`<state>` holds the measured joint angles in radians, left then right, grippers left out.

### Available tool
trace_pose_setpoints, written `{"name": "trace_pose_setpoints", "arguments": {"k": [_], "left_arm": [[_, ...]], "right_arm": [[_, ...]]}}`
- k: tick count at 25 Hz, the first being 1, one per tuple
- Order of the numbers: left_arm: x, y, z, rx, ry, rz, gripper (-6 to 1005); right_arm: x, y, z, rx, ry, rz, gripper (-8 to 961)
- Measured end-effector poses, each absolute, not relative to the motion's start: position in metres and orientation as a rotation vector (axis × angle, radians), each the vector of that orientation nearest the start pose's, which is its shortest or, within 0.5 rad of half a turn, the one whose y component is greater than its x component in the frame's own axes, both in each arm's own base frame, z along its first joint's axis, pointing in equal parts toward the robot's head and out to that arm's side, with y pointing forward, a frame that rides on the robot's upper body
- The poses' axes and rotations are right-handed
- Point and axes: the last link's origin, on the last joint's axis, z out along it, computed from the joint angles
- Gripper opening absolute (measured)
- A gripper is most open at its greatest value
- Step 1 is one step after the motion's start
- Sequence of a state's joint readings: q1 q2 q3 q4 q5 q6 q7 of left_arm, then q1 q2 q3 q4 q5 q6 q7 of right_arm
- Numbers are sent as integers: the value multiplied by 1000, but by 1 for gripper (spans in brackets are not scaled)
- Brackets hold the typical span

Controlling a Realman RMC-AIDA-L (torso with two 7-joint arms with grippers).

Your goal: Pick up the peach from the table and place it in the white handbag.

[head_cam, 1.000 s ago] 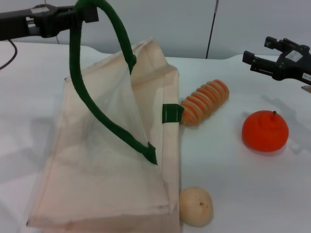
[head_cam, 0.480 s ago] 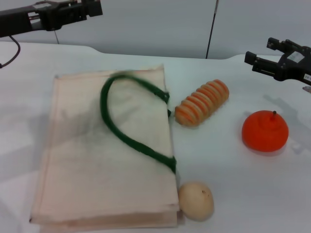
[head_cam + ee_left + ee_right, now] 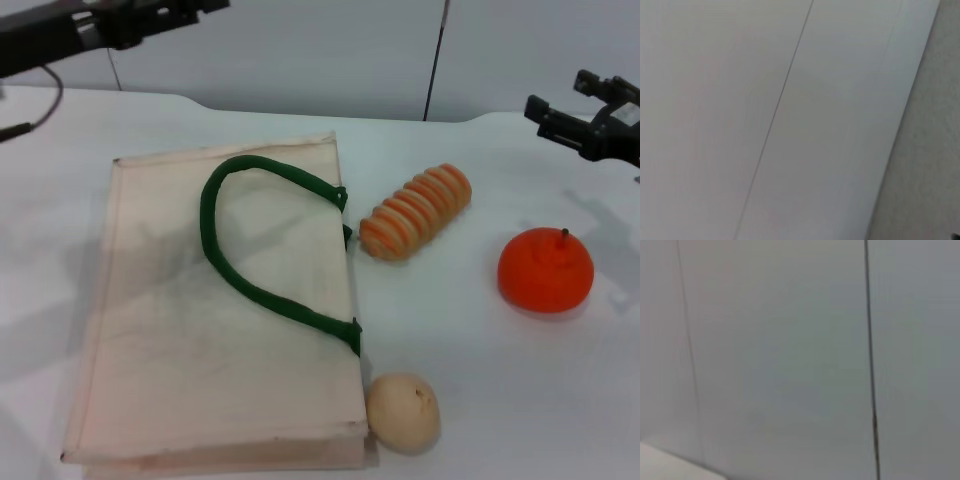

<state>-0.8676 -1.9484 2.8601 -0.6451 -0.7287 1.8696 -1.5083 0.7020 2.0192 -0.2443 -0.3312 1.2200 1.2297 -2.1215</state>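
Head view: white handbag (image 3: 215,310) now flat on table, green handle (image 3: 262,247) dropped. Left gripper (image 3: 190,8), empty, lifted clear; right gripper (image 3: 560,118) spread, empty, backing off. Peach on table beside bag.
Wrist views: mostly wall.

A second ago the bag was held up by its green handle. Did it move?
Yes. The white handbag has dropped flat on the table, its green handle lying on it, beside the tan fruit.

The white handbag (image 3: 220,330) is matt cream cloth with green fabric handles (image 3: 250,255).
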Motion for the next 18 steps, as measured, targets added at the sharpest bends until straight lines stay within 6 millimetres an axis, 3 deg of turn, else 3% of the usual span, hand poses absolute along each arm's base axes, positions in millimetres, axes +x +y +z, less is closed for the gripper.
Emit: {"name": "trace_pose_setpoints", "arguments": {"k": [1,6,12,18], "left_arm": [[-219,387,110,-2392,-614,-1197,815],[-227,385,92,-2149,-431,-1281,826],[-245,380,69,-1934,-293,-1236,828],[-258,370,64,-1692,-230,-1210,828]], "right_arm": [[272,403,23,-2179,544,797,893],[279,400,24,-2083,516,818,894],[294,389,24,-1928,481,816,894],[305,380,24,-1757,497,834,894]]}}
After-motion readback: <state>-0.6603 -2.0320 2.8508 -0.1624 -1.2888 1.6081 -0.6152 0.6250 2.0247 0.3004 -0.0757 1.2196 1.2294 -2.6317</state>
